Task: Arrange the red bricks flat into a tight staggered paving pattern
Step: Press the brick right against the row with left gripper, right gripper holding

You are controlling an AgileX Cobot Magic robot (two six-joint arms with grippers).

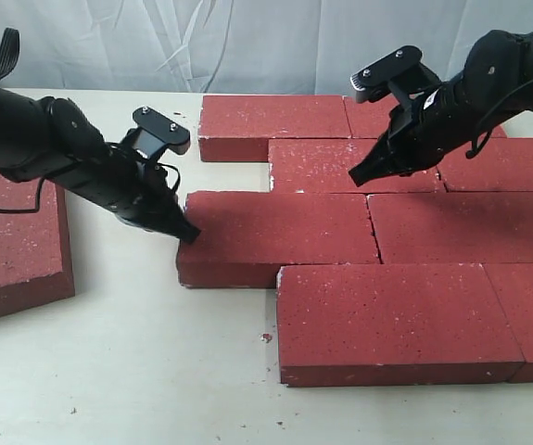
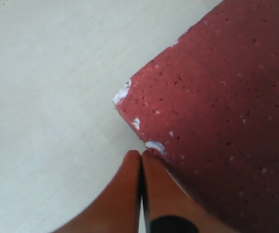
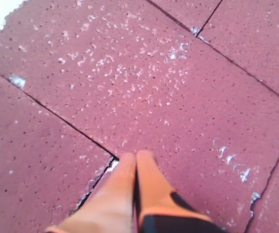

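Several red bricks lie flat in staggered rows on the right of the table. My left gripper (image 1: 190,236) is shut and empty, its tips against the left end of the third-row brick (image 1: 280,236). In the left wrist view the shut tips (image 2: 141,154) sit at the chipped corner of that brick (image 2: 212,97). My right gripper (image 1: 357,176) is shut and empty, its tips above the second-row brick (image 1: 354,165). The right wrist view shows the shut tips (image 3: 136,156) above the speckled brick (image 3: 154,87), beside a joint between bricks.
One loose red brick (image 1: 16,241) lies apart at the left edge, beneath the left arm. A front-row brick (image 1: 396,320) juts toward the table's front edge. Bare pale table (image 1: 127,362) stretches across the front left. A white curtain hangs behind.
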